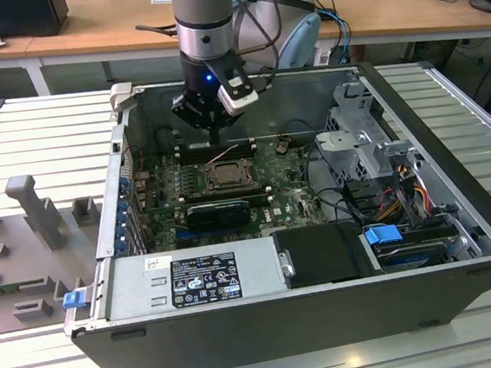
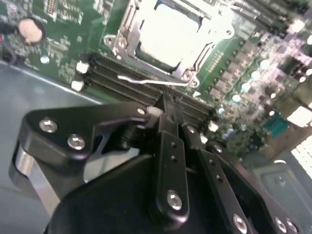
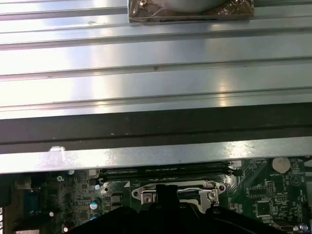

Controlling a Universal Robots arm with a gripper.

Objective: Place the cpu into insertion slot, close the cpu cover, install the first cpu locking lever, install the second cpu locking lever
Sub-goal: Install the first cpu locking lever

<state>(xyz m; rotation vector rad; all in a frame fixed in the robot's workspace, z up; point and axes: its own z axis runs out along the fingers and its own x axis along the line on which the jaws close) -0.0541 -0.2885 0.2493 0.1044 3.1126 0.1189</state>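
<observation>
Cpu point(image 2: 170, 36) seated under cpu cover point(image 2: 127, 22); gripper point(image 2: 165, 105) jaws clenched, empty (beside lever wire point(image 2: 151, 80)); slip risks scraping memory slots point(image 2: 131, 83)

In the second wrist view the black pincer point(image 2: 168, 105) hangs over the green motherboard point(image 2: 63, 44), its fingers point(image 2: 168, 122) pressed together into one narrow tip. That tip sits above the long black memory slots point(image 2: 126, 80), just beside the insertion slot point(image 2: 168, 34). The cpu cover point(image 2: 195, 61) lies flat over the slot, and the cpu point(image 2: 168, 31) shows pale and glaring through its window. A thin silvery locking lever point(image 2: 151, 82) runs along the slot's edge nearest the tip. A round coin battery point(image 2: 30, 30) sits well apart.
</observation>
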